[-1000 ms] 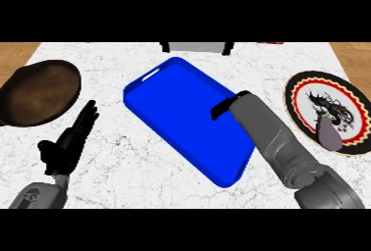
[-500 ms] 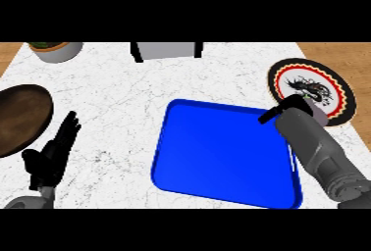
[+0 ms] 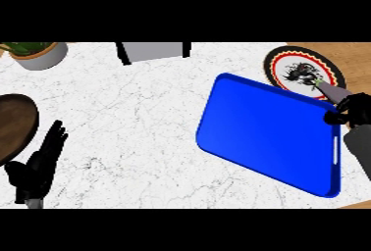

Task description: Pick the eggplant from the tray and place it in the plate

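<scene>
The fingers (image 3: 52,139) of the left hand (image 3: 33,171) are straight and close together, pointing up the view and holding nothing; the hand rests at the lower left of the marble table (image 3: 130,112), its wrist cut off by the lower edge. Just left of it lies a dark brown dish (image 3: 13,127), of which only the right part shows, since the view's edge takes the rest. In the upper left corner stands a pale plant pot (image 3: 39,56) with some green leaves, cropped at the top. Further right along the top edge is a grey block (image 3: 153,49) with black sides (what it is cannot be made out, as only its lower part shows).

The blue tray (image 3: 268,132) lies tilted across the right half of the table, with nothing on its surface; its lower right corner reaches almost to the bottom edge. Above its upper right corner sits the patterned plate (image 3: 286,59) — a red and pale rim around a dark design — and the tray's corner overlaps or touches the plate's lower rim; which of the two is hard to say.

The eggplant (image 3: 328,89) is off the tray: a greyish body with its green stem end over the plate's lower right rim. The right hand (image 3: 354,112) has its fingers curled round the eggplant's other end, hiding it — whether the eggplant touches the plate cannot be told. The grey right forearm (image 3: 358,147) runs off the right edge.
</scene>
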Controlling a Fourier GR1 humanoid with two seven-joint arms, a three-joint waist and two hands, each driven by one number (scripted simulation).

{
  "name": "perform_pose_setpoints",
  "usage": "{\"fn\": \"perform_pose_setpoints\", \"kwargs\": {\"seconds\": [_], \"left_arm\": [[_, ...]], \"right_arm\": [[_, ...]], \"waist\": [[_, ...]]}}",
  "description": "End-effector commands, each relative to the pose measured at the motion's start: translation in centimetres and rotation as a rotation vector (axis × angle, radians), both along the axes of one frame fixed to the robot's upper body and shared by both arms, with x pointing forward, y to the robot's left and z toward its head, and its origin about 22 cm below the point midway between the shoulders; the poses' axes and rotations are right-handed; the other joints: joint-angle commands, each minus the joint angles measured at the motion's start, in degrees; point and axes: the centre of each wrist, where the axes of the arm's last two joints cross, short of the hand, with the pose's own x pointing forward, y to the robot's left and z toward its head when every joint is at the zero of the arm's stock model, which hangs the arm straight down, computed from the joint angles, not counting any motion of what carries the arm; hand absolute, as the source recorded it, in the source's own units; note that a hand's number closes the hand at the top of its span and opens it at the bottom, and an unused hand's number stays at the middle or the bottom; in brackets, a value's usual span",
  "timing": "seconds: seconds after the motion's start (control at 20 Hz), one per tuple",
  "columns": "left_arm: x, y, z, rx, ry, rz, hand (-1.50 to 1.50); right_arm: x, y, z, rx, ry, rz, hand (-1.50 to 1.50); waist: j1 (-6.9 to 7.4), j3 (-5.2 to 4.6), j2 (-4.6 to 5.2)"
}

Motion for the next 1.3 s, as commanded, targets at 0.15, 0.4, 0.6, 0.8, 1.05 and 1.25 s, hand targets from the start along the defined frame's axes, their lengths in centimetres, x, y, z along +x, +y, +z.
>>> {"fn": "perform_pose_setpoints", "kwargs": {"seconds": [0.15, 0.4, 0.6, 0.8, 1.05, 1.25], "left_arm": [[-1.1, 0.8, 0.2, 0.018, -0.024, 0.008, 0.0], [-1.1, 0.0, 0.7, 0.01, -0.022, -0.039, 0.0], [0.0, -0.6, 1.6, -0.006, -0.045, -0.058, 0.0], [-0.2, -0.6, 1.9, 0.004, -0.058, -0.092, 0.0], [1.9, -3.6, 1.4, -0.019, -0.068, -0.141, 0.0], [3.7, -3.5, 3.3, -0.01, -0.077, -0.177, 0.0]], "right_arm": [[-2.7, -6.6, 5.0, -0.134, -0.26, 0.106, 1.5], [-4.3, -9.3, 9.7, -0.172, -0.373, 0.134, 1.5], [-5.4, -9.3, 12.4, -0.117, -0.429, 0.158, 1.5], [-6.2, -6.8, 13.2, -0.084, -0.423, 0.173, 1.5], [-8.2, -3.6, 13.5, -0.028, -0.376, 0.184, 1.5], [-6.7, -2.4, 14.4, 0.013, -0.407, 0.166, 1.5]], "waist": [[0.47, -0.11, 0.48], [2.43, -0.1, 1.24], [4.01, -0.05, 2.07], [5.69, -0.09, 2.39], [8.2, 0.09, 3.48], [10.33, 0.22, 3.97]]}}
